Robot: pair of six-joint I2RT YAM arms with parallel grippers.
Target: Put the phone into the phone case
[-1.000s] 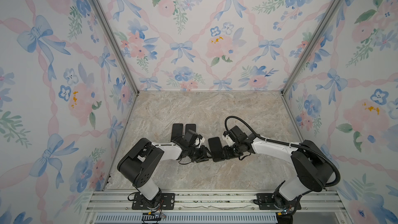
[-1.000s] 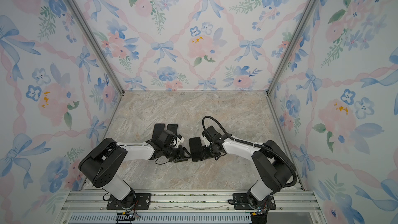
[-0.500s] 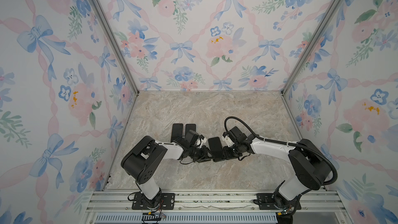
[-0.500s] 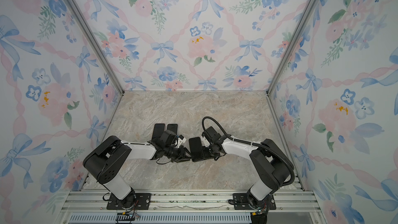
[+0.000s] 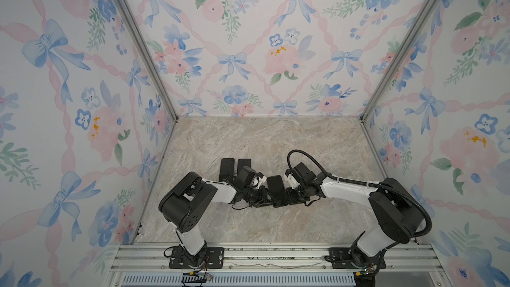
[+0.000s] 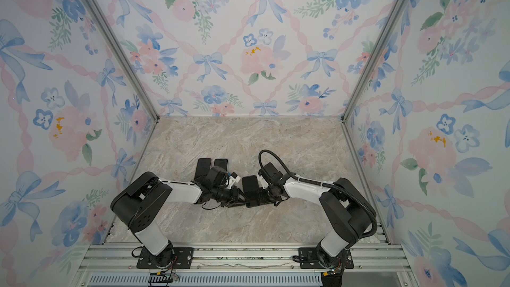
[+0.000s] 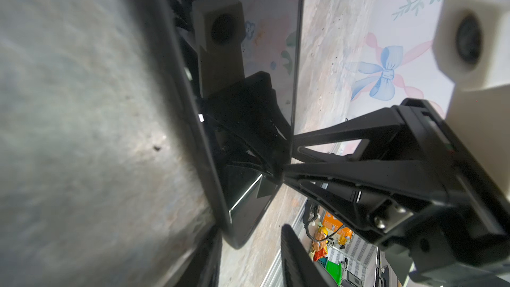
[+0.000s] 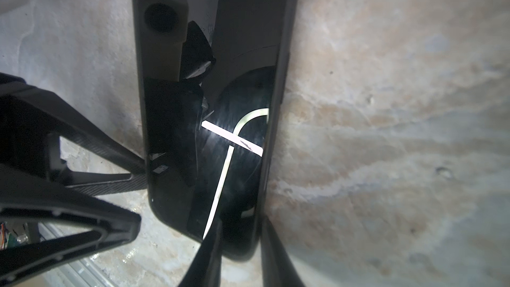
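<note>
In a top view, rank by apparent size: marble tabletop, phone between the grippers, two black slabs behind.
1. Marble tabletop.
2. Phone.
3. Two black slabs: alike, partly hidden by the left arm; unranked.

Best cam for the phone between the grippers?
Right wrist: the phone is close, face-on, screen and rim clear. Left wrist sees it at a steep slant. Both top views show a small dark slab.
</note>
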